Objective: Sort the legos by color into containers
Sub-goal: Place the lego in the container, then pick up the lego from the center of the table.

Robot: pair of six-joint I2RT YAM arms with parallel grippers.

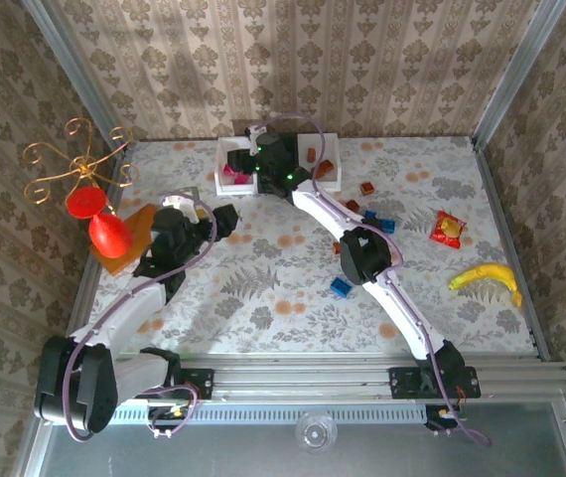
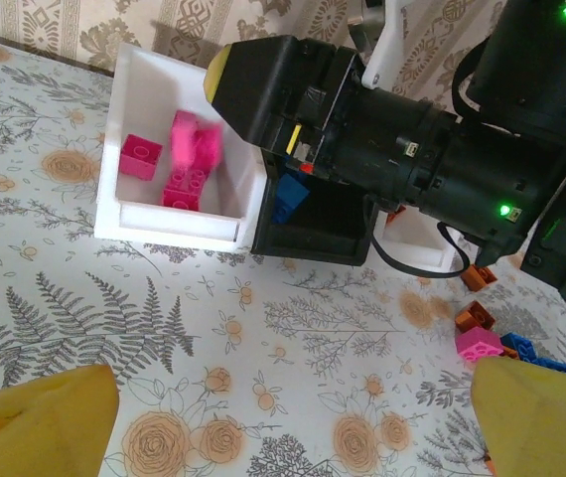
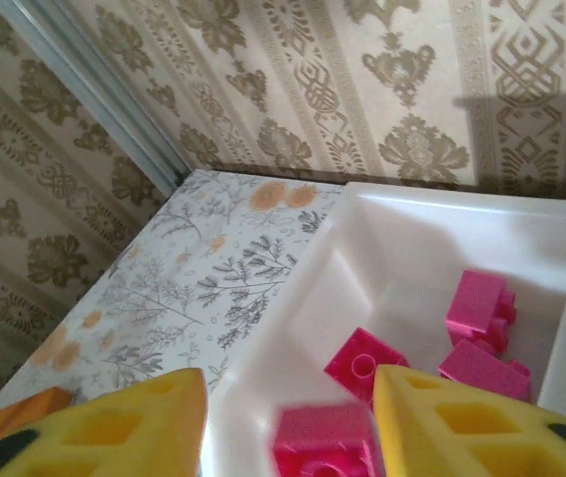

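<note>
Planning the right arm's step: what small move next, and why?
Probably lift the right gripper clear of the white bin: its fingers stand apart, and the blurred pink brick between them seems to be dropping among other pink bricks.

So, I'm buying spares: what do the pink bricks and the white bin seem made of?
Pink bricks: likely hard moulded plastic with a satin finish, given the crisp studs and edges. White bin: probably smooth, slightly glossy plastic, given its thin walls and soft sheen.

At the far edge of the table [image 2: 65, 298] a white bin [image 2: 179, 227] holds pink bricks [image 2: 141, 156]; the black bin [image 2: 313, 243] touching it holds a blue brick [image 2: 288, 196]. The right arm [image 2: 412, 149] hangs over both.
</note>
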